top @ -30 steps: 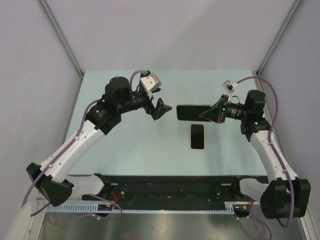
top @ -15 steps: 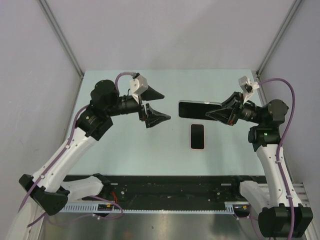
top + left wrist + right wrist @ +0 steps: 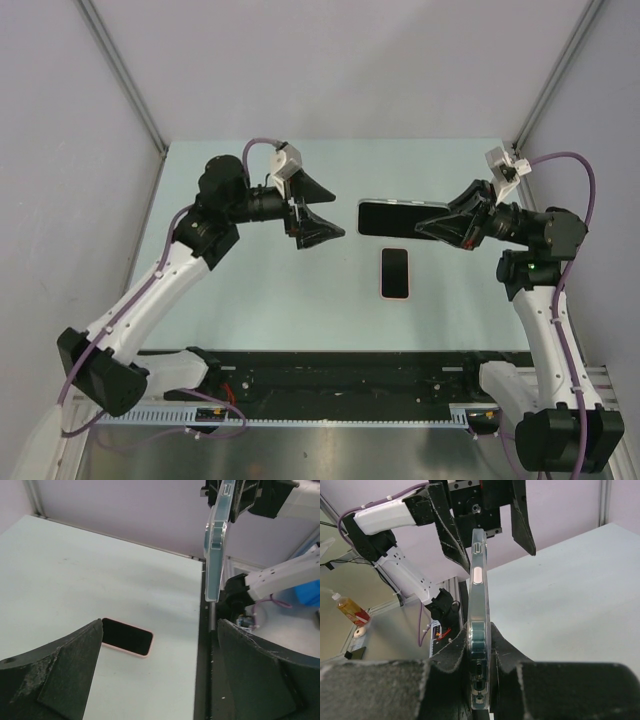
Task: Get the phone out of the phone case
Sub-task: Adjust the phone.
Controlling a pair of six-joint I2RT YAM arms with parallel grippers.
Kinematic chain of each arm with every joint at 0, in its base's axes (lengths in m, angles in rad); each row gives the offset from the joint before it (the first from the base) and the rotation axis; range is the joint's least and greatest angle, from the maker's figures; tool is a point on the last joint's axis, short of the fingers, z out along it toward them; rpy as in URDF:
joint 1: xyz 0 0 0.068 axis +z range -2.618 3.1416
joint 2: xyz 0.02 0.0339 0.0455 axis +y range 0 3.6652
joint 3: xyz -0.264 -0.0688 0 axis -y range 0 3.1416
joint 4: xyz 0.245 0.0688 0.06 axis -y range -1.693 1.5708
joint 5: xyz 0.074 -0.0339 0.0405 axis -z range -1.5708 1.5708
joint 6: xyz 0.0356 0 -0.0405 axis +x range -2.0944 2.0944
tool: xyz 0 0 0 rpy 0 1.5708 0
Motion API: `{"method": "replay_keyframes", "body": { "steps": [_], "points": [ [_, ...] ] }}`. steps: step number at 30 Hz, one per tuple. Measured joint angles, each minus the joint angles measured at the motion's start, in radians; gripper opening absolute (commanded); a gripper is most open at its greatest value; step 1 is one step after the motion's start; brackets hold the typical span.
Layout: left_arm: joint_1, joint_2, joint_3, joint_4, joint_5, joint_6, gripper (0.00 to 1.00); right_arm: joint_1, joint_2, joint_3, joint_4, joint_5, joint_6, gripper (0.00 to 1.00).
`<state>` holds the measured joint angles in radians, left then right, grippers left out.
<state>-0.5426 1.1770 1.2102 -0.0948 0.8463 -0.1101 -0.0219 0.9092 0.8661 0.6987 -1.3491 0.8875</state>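
A phone in a clear case [image 3: 390, 217] hangs in the air over the table's middle, edge-on in both wrist views [image 3: 216, 545] [image 3: 477, 575]. My right gripper [image 3: 432, 228] is shut on its right end, one pad on each flat face [image 3: 480, 627]. My left gripper [image 3: 336, 213] stands open just left of the phone's free end, not touching it. In the left wrist view its fingers [image 3: 70, 665] frame the table below. A second phone in a pink case [image 3: 396, 272] [image 3: 127, 636] lies flat on the table, screen up.
The pale green table [image 3: 250, 290] is walled by grey panels on three sides. A black rail [image 3: 340, 375] with the arm bases runs along the near edge. The pink-cased phone lies right below the held one.
The right gripper has lifted the clear-cased phone off the table and drawn it slightly right. The left arm has swung its open gripper toward the phone's free end.
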Motion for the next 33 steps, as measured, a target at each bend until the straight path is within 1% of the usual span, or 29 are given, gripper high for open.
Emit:
{"method": "replay_keyframes", "body": {
  "steps": [6, 9, 13, 15, 18, 20, 22, 25, 26, 29, 33],
  "points": [
    [0.006, 0.087, -0.001, 0.134, 0.093, -0.173, 1.0, -0.002, 0.015, 0.0, -0.019, 0.013, -0.003, 0.0],
    [0.006, 0.119, 0.004, 0.199, 0.126, -0.256, 1.0, 0.003, 0.016, 0.0, -0.043, 0.039, -0.031, 0.0],
    [0.006, 0.186, 0.01, 0.285, 0.167, -0.368, 1.0, 0.035, 0.019, 0.0, -0.14, 0.073, -0.146, 0.0],
    [0.006, 0.211, 0.01, 0.304, 0.179, -0.398, 1.0, 0.065, 0.026, 0.0, -0.18, 0.081, -0.192, 0.0],
    [0.004, 0.242, 0.014, 0.33, 0.188, -0.434, 0.96, 0.102, 0.046, -0.002, -0.224, 0.101, -0.248, 0.0],
    [0.0, 0.274, 0.034, 0.351, 0.198, -0.461, 0.91, 0.119, 0.059, -0.008, -0.231, 0.12, -0.27, 0.0],
    [-0.005, 0.292, 0.043, 0.364, 0.202, -0.474, 0.9, 0.128, 0.073, -0.014, -0.232, 0.138, -0.284, 0.0],
    [-0.018, 0.322, 0.056, 0.386, 0.21, -0.498, 0.82, 0.138, 0.108, -0.018, -0.233, 0.163, -0.298, 0.0],
    [-0.023, 0.329, 0.059, 0.393, 0.212, -0.505, 0.77, 0.14, 0.121, -0.019, -0.233, 0.169, -0.301, 0.0],
    [-0.04, 0.346, 0.061, 0.41, 0.216, -0.523, 0.69, 0.145, 0.15, -0.026, -0.232, 0.194, -0.305, 0.0],
    [-0.047, 0.351, 0.061, 0.419, 0.212, -0.529, 0.64, 0.144, 0.163, -0.035, -0.22, 0.207, -0.304, 0.0]
  ]
}}
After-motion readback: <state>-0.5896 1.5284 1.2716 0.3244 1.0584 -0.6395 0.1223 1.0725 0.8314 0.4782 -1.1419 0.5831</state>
